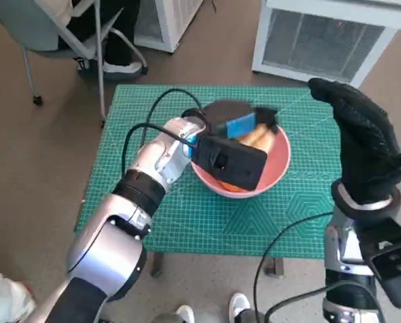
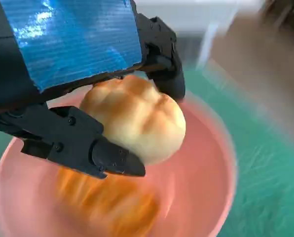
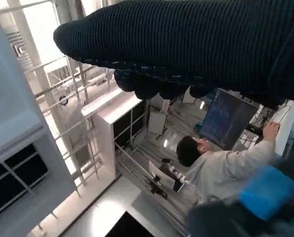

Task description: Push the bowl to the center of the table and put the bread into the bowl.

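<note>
A pink bowl sits near the middle of the green mat. My left hand hovers over the bowl and holds a pale bread roll between its black fingers. In the left wrist view the roll hangs just above the bowl, and a blurred orange item lies on the bowl's bottom. My right hand is raised above the mat's right edge, its gloved fingers extended and holding nothing. In the right wrist view, the glove spans the frame.
A white slatted unit stands beyond the table's far right corner. A chair with a person's legs is at the far left. Black cables run along my left forearm. A person shows in the right wrist view.
</note>
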{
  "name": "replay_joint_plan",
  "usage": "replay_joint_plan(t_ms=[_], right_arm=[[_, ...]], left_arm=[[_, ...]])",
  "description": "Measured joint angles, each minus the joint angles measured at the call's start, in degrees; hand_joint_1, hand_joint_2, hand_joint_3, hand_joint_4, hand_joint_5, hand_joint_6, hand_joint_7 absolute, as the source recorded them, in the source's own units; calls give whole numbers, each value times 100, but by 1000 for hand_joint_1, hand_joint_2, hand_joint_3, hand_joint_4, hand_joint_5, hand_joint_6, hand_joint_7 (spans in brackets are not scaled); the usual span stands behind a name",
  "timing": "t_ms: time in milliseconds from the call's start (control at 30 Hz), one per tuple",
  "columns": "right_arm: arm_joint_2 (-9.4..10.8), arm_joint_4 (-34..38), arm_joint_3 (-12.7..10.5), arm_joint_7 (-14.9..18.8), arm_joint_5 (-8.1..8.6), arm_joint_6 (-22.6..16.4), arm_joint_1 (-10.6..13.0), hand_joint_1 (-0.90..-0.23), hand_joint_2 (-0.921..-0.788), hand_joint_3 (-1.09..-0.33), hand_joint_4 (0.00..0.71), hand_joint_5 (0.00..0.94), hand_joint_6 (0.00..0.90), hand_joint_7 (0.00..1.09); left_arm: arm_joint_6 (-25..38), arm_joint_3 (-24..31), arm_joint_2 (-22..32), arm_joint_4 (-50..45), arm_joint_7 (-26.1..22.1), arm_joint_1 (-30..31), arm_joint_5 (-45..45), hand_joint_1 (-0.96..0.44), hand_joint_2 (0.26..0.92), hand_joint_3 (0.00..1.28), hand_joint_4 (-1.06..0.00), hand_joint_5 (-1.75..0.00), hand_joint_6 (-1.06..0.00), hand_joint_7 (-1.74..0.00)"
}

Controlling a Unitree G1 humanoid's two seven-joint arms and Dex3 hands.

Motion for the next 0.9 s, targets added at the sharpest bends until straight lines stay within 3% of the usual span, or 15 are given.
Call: replay_joint_plan(t_ms=[267, 467, 600, 633, 733, 900], right_arm=[[11, -11, -21, -108, -122, 1, 2, -619, -921, -728, 314, 6, -1, 722], [11, 26, -56, -189, -178, -44, -8, -617, -921, -728, 316, 6, -1, 714], [9, 34, -80, -239, -274, -53, -30, -610, -921, -730, 317, 7, -1, 705], [9, 34, -84, -255, -295, -51, -41, -607, -921, -731, 318, 7, -1, 701], [6, 31, -105, -317, -335, -29, -91, -602, -921, -732, 319, 7, -1, 695], [3, 20, -119, -424, -361, 46, -239, -594, -921, -735, 317, 6, 0, 695]], left_arm=[[-339, 171, 150, -194, 80, 125, -222, -472, 921, 68, -5, 0, -19, -250], [-812, 619, 343, -377, 215, 412, -739, -497, 921, 80, -7, -3, -43, -252], [-1236, 1116, 474, -595, 332, 712, -1276, -491, 921, 101, -96, -11, -150, -225], [-1409, 1276, 502, -687, 433, 826, -1439, -503, 921, 201, -89, -8, -145, -201], [-1950, 1702, 536, -1005, 762, 1167, -1902, -481, 921, 202, -215, -27, -265, -196], [-2566, 2270, 477, -1540, 1073, 1649, -2607, -456, 921, 253, -327, -48, -351, -208]])
